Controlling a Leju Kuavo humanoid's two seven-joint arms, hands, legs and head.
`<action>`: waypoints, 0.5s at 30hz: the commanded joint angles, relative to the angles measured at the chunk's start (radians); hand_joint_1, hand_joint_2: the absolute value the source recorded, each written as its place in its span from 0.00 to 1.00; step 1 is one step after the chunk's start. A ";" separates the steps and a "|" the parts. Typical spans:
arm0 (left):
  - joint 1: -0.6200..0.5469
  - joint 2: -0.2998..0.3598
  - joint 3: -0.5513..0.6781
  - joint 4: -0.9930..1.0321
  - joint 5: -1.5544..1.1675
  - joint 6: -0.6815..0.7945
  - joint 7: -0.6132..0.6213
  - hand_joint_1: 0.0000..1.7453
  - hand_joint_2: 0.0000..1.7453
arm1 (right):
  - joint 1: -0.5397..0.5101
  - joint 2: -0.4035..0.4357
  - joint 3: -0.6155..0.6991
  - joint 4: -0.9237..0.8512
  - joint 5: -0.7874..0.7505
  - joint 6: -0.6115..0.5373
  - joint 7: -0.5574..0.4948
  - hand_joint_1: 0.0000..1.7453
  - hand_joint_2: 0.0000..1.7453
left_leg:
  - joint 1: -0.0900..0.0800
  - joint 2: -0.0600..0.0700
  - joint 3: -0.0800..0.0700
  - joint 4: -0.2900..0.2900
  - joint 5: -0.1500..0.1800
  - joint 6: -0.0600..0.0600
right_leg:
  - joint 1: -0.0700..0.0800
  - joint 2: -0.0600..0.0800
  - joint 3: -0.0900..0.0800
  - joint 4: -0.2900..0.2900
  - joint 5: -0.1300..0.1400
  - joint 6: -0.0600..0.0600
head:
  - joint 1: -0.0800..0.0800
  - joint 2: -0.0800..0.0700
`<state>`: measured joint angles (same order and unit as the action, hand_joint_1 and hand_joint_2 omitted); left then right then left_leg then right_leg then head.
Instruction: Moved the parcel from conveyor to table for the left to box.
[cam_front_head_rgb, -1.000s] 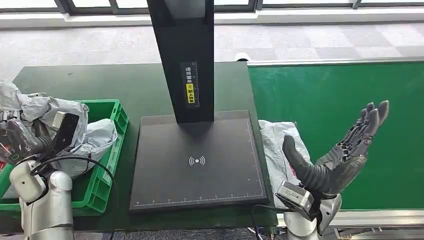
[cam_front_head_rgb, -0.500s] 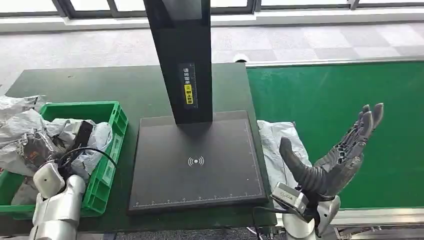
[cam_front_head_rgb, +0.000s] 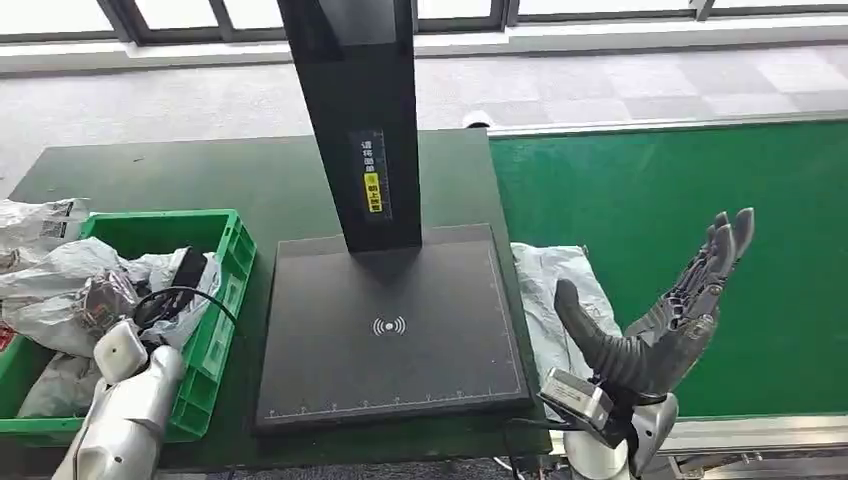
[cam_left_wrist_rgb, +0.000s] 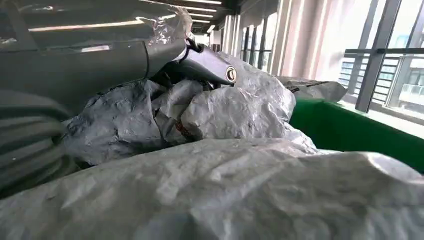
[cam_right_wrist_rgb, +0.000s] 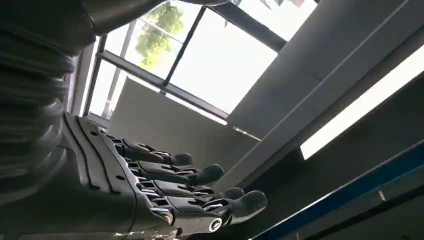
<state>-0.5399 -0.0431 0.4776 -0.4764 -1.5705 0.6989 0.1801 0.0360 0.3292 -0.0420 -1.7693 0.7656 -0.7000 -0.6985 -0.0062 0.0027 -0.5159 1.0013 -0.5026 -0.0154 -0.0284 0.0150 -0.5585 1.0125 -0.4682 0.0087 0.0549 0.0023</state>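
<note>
A flat grey-white parcel (cam_front_head_rgb: 550, 285) lies at the conveyor's left edge, beside the black scanner plate. My right hand (cam_front_head_rgb: 665, 310) is raised just to its right over the green belt, palm turned toward the parcel and fingers spread, holding nothing; the right wrist view shows the right hand (cam_right_wrist_rgb: 165, 190) with straight fingers. My left hand (cam_front_head_rgb: 110, 300) is down inside the green bin (cam_front_head_rgb: 225, 290) among crumpled grey parcels. In the left wrist view its thumb (cam_left_wrist_rgb: 205, 62) presses on a bunched grey parcel (cam_left_wrist_rgb: 225, 107), which it grips; the fingers are mostly hidden.
A black scanner plate (cam_front_head_rgb: 390, 330) with a tall black post (cam_front_head_rgb: 360, 120) stands mid-table on the dark green table (cam_front_head_rgb: 200, 170). The green conveyor belt (cam_front_head_rgb: 650, 180) runs along the right. More grey parcels (cam_front_head_rgb: 40, 225) spill over the bin's left side.
My left hand has come down with its grey parcel from above the bin into the pile inside it. The right hand stays raised and open. The camera has shifted slightly.
</note>
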 joint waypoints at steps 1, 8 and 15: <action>0.083 0.011 -0.007 0.127 0.000 -0.001 -0.006 1.00 1.00 | 0.025 0.020 -0.018 0.019 -0.008 0.002 0.000 0.00 1.00 | 0.001 0.002 0.001 -0.005 0.002 -0.001 | 0.001 0.001 0.000 -0.005 0.002 -0.002 | 0.000 0.000; 0.083 0.011 -0.007 0.127 0.000 -0.001 -0.006 1.00 1.00 | 0.025 0.020 -0.018 0.019 -0.008 0.002 0.000 0.00 1.00 | -0.001 0.001 0.008 -0.004 -0.002 -0.001 | -0.001 0.000 0.005 -0.001 -0.003 -0.002 | 0.000 0.000; 0.083 0.011 -0.007 0.127 0.000 -0.001 -0.006 1.00 1.00 | 0.025 0.020 -0.018 0.019 -0.008 0.002 0.000 0.00 1.00 | 0.000 0.002 0.004 -0.006 0.000 -0.002 | 0.000 0.001 0.002 -0.003 -0.001 -0.002 | 0.000 0.000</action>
<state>-0.5547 -0.0332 0.4776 -0.4299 -1.5702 0.6989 0.1766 0.0359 0.3292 -0.0420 -1.7693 0.7626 -0.7000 -0.6985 -0.0076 0.0026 -0.5054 0.9972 -0.5060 -0.0165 -0.0302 0.0146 -0.5501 1.0125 -0.4737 0.0080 0.0549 0.0023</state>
